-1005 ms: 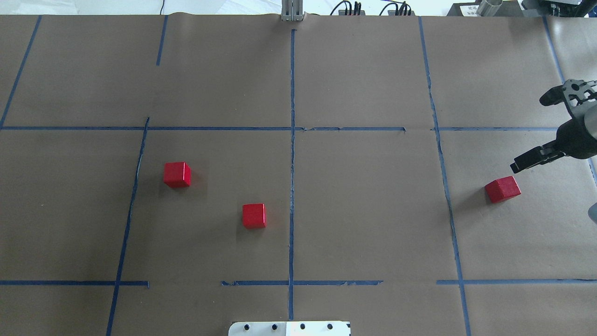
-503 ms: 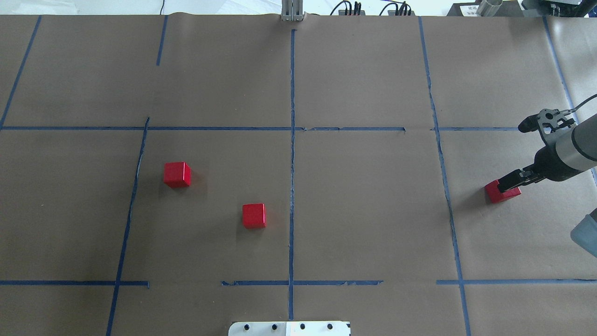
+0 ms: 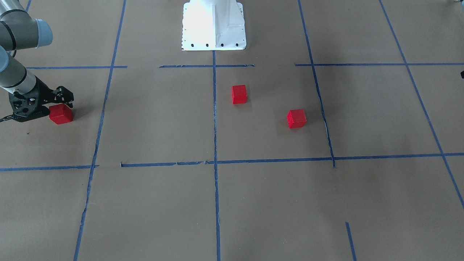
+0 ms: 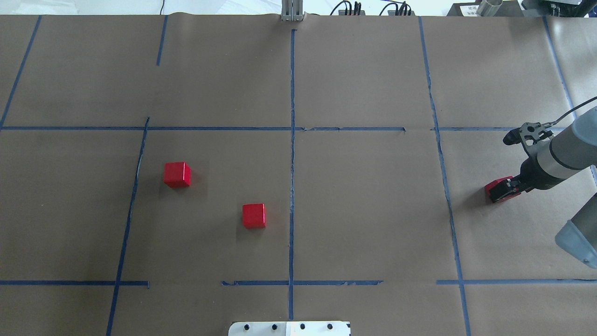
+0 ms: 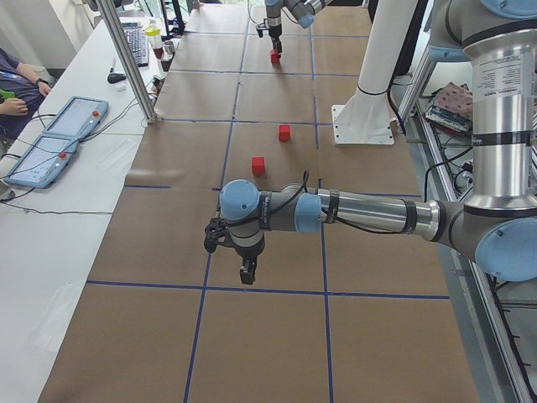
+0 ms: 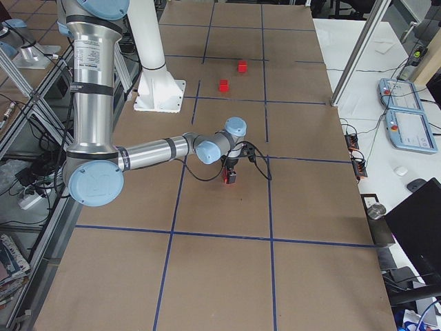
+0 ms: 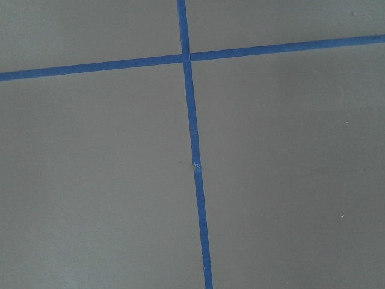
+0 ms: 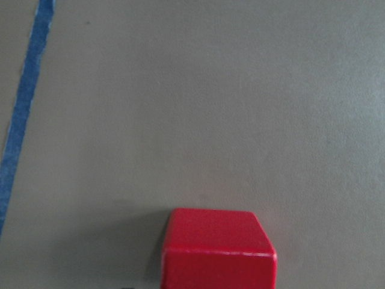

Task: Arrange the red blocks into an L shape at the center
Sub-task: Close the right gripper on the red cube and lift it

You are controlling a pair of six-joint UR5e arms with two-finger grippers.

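Red blocks number three, and only two sit inside the center (image 4: 368,210). One (image 4: 254,215) is just to the robot's left of the centre tape line (image 4: 292,177). The other (image 4: 177,174) lies farther out on that same side and a little farther from the robot. They sit well apart and diagonal to each other, with no faces meeting, so no L exists yet.

The third block (image 4: 493,190) rests on the table (image 4: 513,242) far to the robot's right of the centre tape line, beyond the rectangle's taped edge. That is probably why the right gripper (image 4: 506,185) is down on it, since the stray has to be brought in first. Its fingers reach the block at table level, and one dark finger lies across the red top in the overhead view. I cannot tell whether they pinch the block or merely bracket it.

The left gripper (image 5: 245,273) hangs over bare paper well to the robot's left of the centre tape line, out of the working lane. The one side view that shows it does not let me judge its fingers.

Between the stray block and the centre tape line lie only brown paper and one tape edge, so the carry looks unobstructed. There is also room on the paper beside the near block to set it down.
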